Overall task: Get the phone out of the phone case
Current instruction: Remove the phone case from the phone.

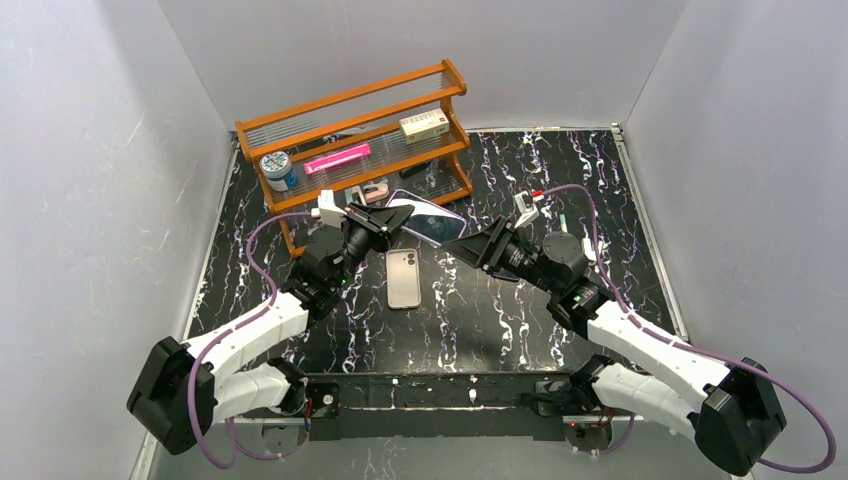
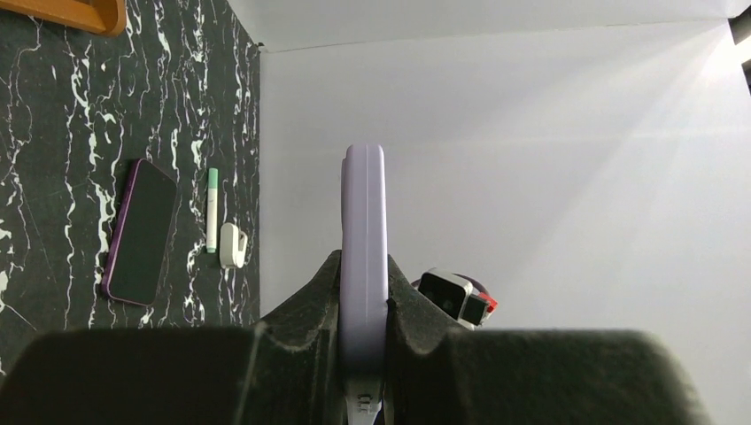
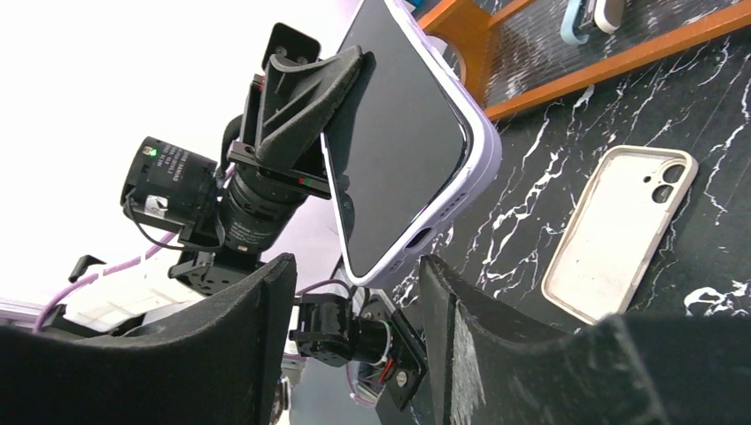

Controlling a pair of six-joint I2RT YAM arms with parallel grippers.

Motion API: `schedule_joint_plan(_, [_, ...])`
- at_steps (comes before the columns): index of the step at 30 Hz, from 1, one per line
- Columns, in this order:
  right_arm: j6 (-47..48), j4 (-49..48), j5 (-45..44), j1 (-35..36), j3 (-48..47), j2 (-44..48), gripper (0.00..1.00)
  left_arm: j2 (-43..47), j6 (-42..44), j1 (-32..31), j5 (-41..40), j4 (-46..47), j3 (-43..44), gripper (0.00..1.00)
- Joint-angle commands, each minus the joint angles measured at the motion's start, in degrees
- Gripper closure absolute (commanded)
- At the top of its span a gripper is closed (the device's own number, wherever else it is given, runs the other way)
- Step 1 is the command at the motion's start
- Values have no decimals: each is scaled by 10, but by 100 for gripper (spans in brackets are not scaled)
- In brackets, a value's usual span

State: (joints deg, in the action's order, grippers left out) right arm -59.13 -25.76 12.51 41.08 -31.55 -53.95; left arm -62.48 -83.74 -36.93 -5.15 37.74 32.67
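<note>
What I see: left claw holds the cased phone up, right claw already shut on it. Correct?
No. The right claw is open, not clamped on the phone; the right wrist view shows it. The left claw does hold it up.

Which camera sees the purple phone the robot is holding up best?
The right wrist view: the phone shows its whole dark screen up close, with the lilac case around it. The left wrist view sees only its thin edge, pinched in the left gripper. The top view shows it small and far away.

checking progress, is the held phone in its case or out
In: lavender case wraps the phone clamped in the left gripper.
</note>
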Motion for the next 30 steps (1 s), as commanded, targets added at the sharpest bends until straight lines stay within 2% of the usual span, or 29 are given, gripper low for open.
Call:
schedule_joint_plan(1, [-18,-78,-2,-3,15,2,41,22,-35,2,3,62,0,100])
schedule_joint_plan(11, [-22,-141,-5,-5,34,-7,58,20,-63,2,18,73,1,100])
schedule_joint_plan(20, [-28,-183,-5,-12,37,-19,60,24,-80,2,27,74,-6,100])
schedule_joint_plan(23, [-27,-208,8,-15,41,-31,71,25,-80,2,29,74,-7,100])
schedule_joint_plan(28, [28,-215,43,-17,38,-34,98,24,-89,2,33,73,-10,100])
schedule_joint_plan(30, [75,-205,74,-19,26,-34,99,19,-101,3,41,71,-13,100])
